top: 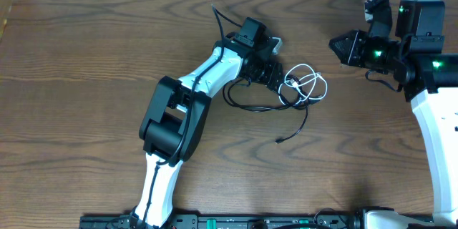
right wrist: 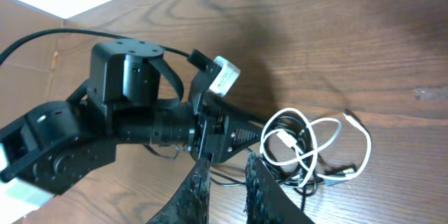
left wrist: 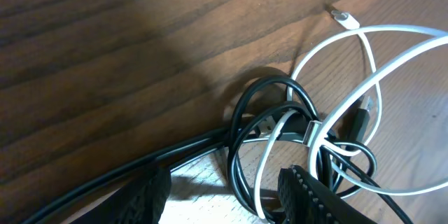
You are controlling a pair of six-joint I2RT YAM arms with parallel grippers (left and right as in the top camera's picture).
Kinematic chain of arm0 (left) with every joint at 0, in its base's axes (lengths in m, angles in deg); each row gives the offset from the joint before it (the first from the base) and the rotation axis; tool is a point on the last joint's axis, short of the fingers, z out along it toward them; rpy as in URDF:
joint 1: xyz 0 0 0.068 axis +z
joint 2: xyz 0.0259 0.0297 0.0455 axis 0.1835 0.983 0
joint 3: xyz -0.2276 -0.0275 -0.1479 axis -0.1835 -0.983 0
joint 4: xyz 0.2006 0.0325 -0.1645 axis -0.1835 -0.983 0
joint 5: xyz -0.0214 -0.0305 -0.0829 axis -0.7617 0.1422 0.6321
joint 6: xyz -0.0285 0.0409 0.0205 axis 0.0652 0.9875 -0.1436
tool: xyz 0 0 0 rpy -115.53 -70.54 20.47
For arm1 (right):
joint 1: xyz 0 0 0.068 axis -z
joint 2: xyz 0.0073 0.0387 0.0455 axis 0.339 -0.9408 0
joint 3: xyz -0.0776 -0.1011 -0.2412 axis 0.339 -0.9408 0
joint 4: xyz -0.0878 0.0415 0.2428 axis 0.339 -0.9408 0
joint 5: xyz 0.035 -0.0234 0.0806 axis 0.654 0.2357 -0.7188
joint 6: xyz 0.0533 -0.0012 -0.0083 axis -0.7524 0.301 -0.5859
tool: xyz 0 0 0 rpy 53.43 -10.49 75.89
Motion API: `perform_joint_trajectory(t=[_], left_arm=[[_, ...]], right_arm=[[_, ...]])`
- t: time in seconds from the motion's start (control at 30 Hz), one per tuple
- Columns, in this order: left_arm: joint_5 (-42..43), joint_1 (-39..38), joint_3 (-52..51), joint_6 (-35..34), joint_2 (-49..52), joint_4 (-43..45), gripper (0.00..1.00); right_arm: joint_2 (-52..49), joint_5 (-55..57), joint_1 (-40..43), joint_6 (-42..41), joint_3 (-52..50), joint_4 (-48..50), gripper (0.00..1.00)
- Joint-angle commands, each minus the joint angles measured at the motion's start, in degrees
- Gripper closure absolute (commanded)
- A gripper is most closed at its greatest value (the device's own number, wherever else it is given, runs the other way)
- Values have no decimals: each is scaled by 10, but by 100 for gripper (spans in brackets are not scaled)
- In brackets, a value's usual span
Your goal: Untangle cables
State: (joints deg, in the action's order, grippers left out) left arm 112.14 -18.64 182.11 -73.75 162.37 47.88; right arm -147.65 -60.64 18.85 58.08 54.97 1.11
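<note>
1. Cables (top: 297, 89) lay in a small knot near the middle of the tabletop (top: 86, 57). A white cord (top: 309, 86) was looped through the coils of a black cord (top: 247, 106), whose free plug (top: 279, 141) trailed toward the front edge.
2. At the knot, the left fingers (left wrist: 308, 192) stood about half open and straddled the crossing. Strands of both cords ran between them, and nothing looked clamped.
3. Well apart to the right, the right fingers (right wrist: 262, 194) showed only a slim gap and held nothing.
4. The step in hand appeared to be the left arm taking hold at the knot. To do it well, the fingers should pinch the black coil alone. Catching the white strand with it would likely lock the two cords together.
5. With the black coil pinned, the right arm would best take the outer white loop on its own side, away from the crossings.
6. A slow pull, kept low over the tabletop, seemed wisest. A sharp tug risked tightening the knot or dragging the whole bundle along.
</note>
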Motion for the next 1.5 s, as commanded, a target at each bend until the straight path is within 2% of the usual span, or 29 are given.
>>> perform_joint_trajectory(t=[0.0, 0.17, 0.33, 0.37, 0.47, 0.5, 0.53, 0.57, 0.8, 0.97, 1.07, 1.23, 1.47], left_arm=[[-31, -20, -4, 3, 7, -3, 48], [-137, -41, -19, -60, 7, -3, 51], [-158, -50, -23, -68, 7, -3, 54], [-159, -51, -23, -68, 7, -3, 58], [-160, -51, -23, -68, 7, -3, 79], [-160, -51, -23, -68, 7, -4, 81], [-160, -51, -23, -68, 7, -5, 90], [-160, -51, -23, -68, 7, -6, 92], [-153, -42, -12, -68, -34, -54, 93], [-150, -30, -11, -68, -128, -101, 92], [-114, -24, -11, -68, -188, -119, 92], [-92, -18, -11, -68, -254, -132, 92], [-62, -14, -11, -68, -281, -139, 92]], right_arm=[[7, 22, -1, 8, 11, -4, 86], [7, 23, -1, 13, 11, -12, 85], [7, 27, -1, 18, 11, -21, 85], [7, 27, -1, 18, 11, -21, 85], [7, 28, -1, 18, 9, -21, 85], [7, 31, -1, 18, 8, -20, 84], [7, 37, -1, 18, 7, -21, 83], [7, 42, -1, 18, 7, -23, 82], [-5, 48, -2, 18, 2, -25, 80], [-31, 39, -6, 18, 2, -17, 79], [-49, 28, -14, 19, 2, -13, 79], [-71, -16, -24, 51, 2, 0, 78], [-75, -40, -48, 93, 2, 37, 67]])
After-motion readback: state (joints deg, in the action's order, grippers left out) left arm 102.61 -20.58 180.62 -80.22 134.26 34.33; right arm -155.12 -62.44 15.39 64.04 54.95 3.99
